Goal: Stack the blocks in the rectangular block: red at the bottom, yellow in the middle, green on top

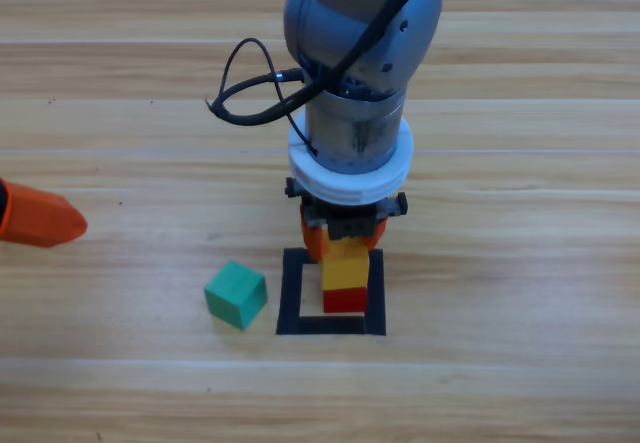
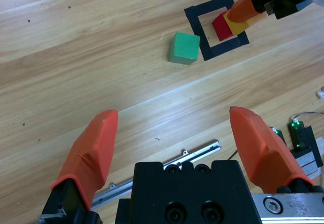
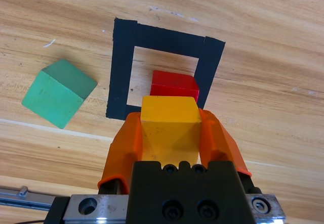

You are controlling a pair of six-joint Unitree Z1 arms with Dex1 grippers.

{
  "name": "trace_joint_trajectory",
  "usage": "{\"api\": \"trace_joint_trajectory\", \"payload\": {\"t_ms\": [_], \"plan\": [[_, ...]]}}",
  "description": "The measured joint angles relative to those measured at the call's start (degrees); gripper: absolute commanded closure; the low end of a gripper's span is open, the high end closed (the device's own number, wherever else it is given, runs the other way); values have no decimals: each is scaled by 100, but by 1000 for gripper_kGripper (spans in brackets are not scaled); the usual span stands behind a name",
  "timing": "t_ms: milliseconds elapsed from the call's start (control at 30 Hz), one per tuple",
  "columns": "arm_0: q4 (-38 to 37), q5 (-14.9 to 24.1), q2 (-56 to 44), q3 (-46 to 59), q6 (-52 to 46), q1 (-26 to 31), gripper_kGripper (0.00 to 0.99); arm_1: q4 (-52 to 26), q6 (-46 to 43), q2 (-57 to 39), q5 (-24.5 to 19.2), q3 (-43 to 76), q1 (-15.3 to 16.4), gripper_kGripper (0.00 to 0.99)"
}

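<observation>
The red cube [image 1: 346,300] sits inside the black tape rectangle [image 1: 290,305], toward its right side. My right gripper [image 1: 343,241] comes straight down over it, shut on the yellow cube [image 1: 345,271], which is directly over the red one; I cannot tell if they touch. The right wrist view shows the yellow cube [image 3: 168,128] between the orange fingers [image 3: 126,143], with the red cube [image 3: 174,85] and tape [image 3: 121,67] beyond. The green cube [image 1: 237,294] lies on the table just left of the rectangle. My left gripper [image 1: 40,218] waits at the left edge, open and holding nothing.
The left wrist view looks across bare wood to the green cube [image 2: 183,47], the tape rectangle [image 2: 195,19] and the right gripper [image 2: 243,9]. A metal rail [image 2: 192,154] and a small board with green lights [image 2: 298,135] lie near the left arm's base.
</observation>
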Motion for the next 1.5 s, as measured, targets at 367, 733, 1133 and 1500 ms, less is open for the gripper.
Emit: {"api": "trace_joint_trajectory", "payload": {"t_ms": [367, 733, 1133, 1500], "plan": [[-22, 0, 0, 19, 0, 0, 47, 0, 52, 24, -188, 0, 0, 749], [-43, 0, 0, 76, 0, 2, 47, 0, 52, 52, -225, -45, 0, 749], [-75, 0, 0, 126, 0, 6, 48, 0, 52, 57, -195, -108, 0, 749], [-76, 0, 0, 129, 0, 6, 48, 1, 49, 68, 2, -107, 0, 0]]}}
